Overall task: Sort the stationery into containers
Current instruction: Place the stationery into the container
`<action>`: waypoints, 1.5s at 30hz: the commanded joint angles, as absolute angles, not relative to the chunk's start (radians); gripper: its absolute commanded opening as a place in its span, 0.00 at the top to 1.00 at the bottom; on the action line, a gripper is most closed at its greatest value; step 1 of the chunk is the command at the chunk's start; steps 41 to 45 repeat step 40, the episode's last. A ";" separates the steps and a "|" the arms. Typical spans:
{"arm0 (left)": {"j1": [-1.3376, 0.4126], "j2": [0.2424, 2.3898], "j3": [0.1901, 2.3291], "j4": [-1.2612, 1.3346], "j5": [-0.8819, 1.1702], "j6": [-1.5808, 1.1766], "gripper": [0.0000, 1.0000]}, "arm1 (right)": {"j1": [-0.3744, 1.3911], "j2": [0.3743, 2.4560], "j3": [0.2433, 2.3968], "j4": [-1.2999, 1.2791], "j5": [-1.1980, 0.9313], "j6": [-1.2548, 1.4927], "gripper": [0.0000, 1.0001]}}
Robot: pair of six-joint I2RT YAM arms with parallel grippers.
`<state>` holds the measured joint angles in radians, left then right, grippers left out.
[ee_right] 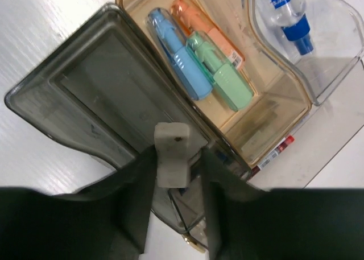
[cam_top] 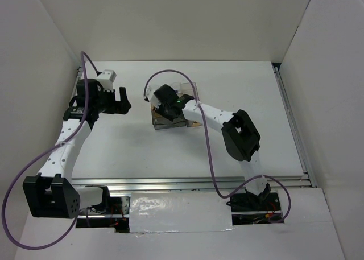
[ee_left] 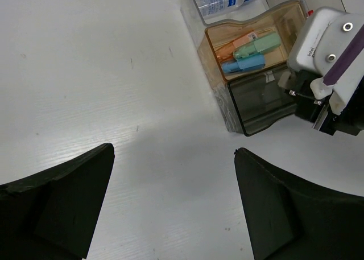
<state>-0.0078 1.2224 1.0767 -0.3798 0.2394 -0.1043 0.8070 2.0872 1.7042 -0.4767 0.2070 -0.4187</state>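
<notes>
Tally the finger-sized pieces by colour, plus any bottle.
blue piece: 1
orange piece: 1
mint-green piece: 1
beige piece: 1
blue-capped bottle: 1
red piece: 1
Total: 6

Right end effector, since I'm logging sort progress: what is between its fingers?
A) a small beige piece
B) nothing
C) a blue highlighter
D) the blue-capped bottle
A: the right wrist view shows the right end effector letting go of a small beige piece, by the organizer's dark compartment.
</notes>
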 commanded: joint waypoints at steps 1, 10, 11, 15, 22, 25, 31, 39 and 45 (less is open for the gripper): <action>-0.005 1.236 1.140 -0.377 0.223 -0.094 0.01 | 0.808 2.076 1.752 -0.489 0.242 -0.384 0.54; 0.034 1.267 1.203 -0.466 0.238 -0.086 0.01 | 0.683 1.695 1.735 -0.586 0.181 -0.197 0.31; 0.041 1.261 1.195 -0.465 0.247 -0.086 0.01 | 0.613 1.622 1.718 -0.600 0.160 -0.183 0.31; 0.054 1.226 1.152 -0.453 0.258 -0.075 0.01 | 0.438 1.462 1.551 -0.609 0.109 -0.176 0.31; 0.084 1.209 1.046 -0.431 0.224 -0.048 0.01 | 0.144 1.261 1.154 -0.529 0.057 -0.149 0.30; 0.097 1.203 0.999 -0.413 0.203 -0.020 0.01 | 0.049 1.238 1.049 -0.482 0.025 -0.138 0.30; 0.098 1.158 0.907 -0.388 0.103 0.081 0.01 | -0.070 1.291 0.986 -0.523 -0.058 -0.126 0.30; 0.118 1.134 0.802 -0.364 0.081 0.115 0.01 | -0.112 1.292 0.911 -0.496 -0.046 -0.115 0.30; 0.120 1.134 0.795 -0.357 0.081 0.112 0.00 | -0.112 1.289 0.905 -0.494 -0.046 -0.114 0.30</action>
